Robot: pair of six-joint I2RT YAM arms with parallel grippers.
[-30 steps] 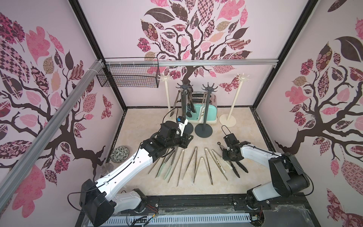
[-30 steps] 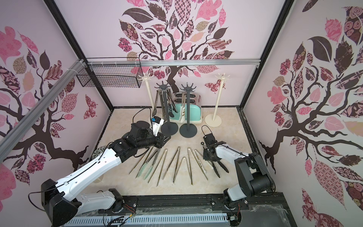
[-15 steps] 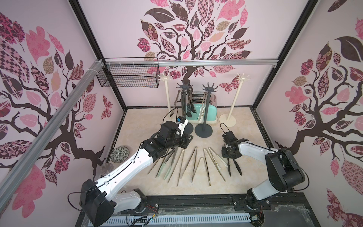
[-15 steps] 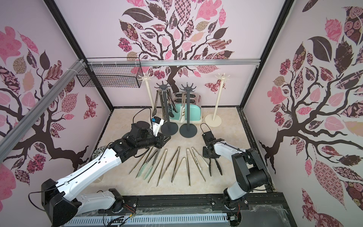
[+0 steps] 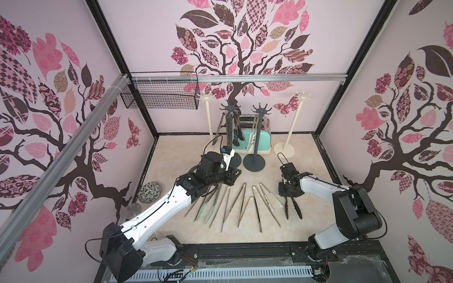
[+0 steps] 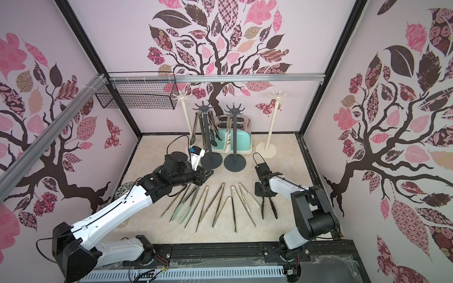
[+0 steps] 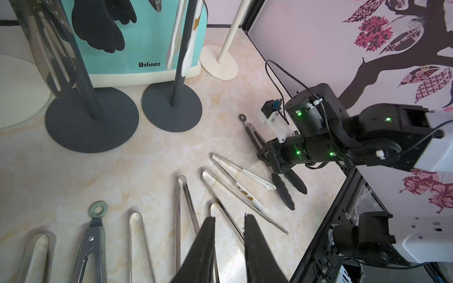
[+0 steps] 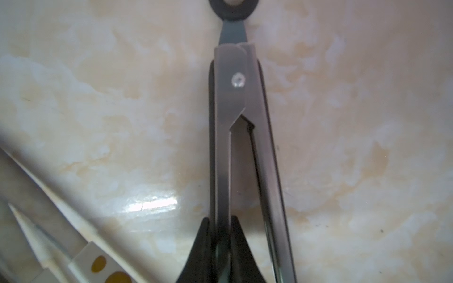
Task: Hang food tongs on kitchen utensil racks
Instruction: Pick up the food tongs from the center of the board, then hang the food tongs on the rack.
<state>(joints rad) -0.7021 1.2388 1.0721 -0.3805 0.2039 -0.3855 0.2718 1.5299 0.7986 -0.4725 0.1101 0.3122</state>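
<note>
Black-tipped, ring-ended food tongs (image 8: 241,98) lie low over the tabletop at the right (image 5: 291,208) (image 6: 268,205) (image 7: 284,188). My right gripper (image 8: 221,227) (image 5: 286,193) is shut on one steel arm of them. Several other food tongs (image 5: 235,203) fan across the table's middle. My left gripper (image 7: 229,218) (image 5: 234,175) hovers over their back ends, open a little, with nothing between its fingers. Two dark grey kitchen utensil racks (image 5: 255,139) (image 5: 229,127) stand at the back, both with tongs hanging from them. Cream racks (image 5: 208,117) (image 5: 294,122) flank them.
A mint-green toaster (image 5: 263,137) stands behind the dark racks. A black wire basket (image 5: 161,98) hangs on the back left rail. A patterned dish (image 5: 149,192) lies by the left wall. The walls enclose the table closely.
My right gripper's jaws have closed on the black-tipped tongs' arm, and the tongs' black tips have swung closer to straight toward the front edge. The left arm has not moved.
</note>
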